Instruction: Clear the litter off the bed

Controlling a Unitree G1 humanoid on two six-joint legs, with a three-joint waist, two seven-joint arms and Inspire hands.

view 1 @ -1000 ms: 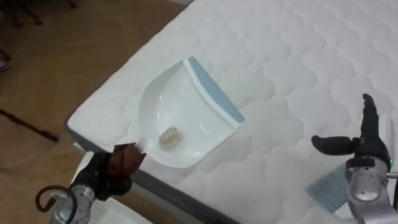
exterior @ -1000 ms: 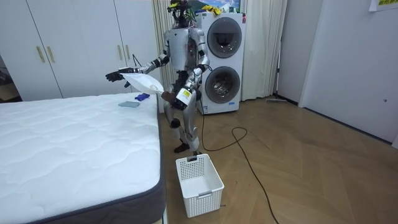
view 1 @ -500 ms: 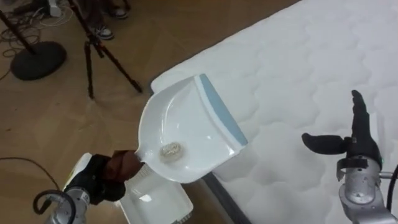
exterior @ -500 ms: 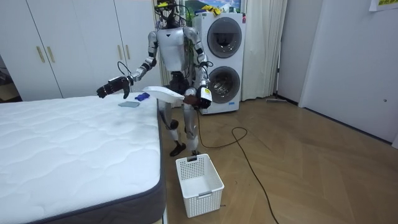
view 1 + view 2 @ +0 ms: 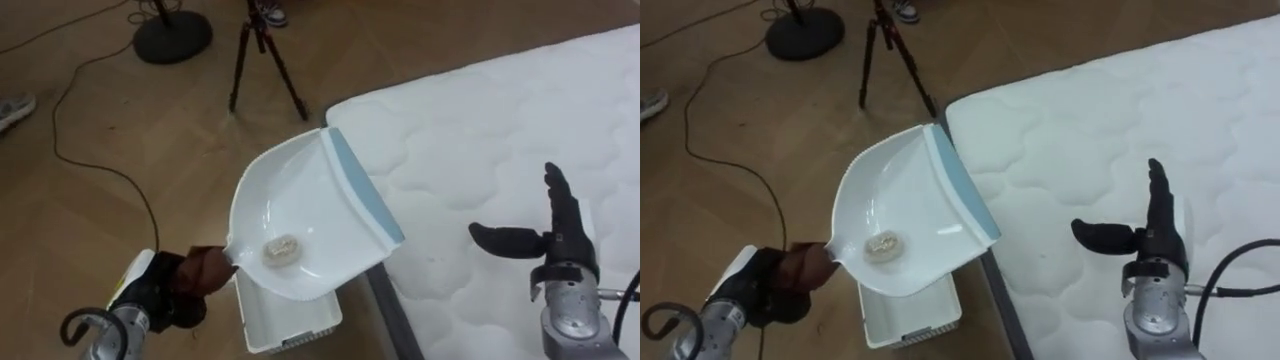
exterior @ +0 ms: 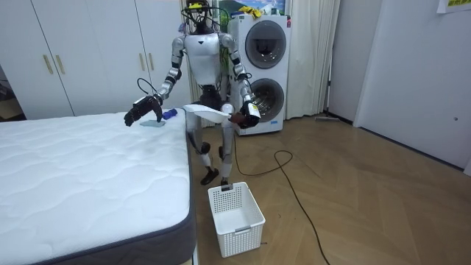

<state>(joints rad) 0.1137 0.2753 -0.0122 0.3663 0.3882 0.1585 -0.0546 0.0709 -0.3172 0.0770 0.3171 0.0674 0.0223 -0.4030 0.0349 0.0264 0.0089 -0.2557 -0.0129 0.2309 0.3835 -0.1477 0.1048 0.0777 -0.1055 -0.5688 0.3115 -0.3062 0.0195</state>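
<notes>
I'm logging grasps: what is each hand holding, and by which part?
The left hand is curled round the brown handle of the dustpan. The right hand is open over the mattress, holding nothing.

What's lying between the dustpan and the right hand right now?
Just bare mattress, as both eye views show: nothing rests on it between the dustpan and the right hand.
</notes>
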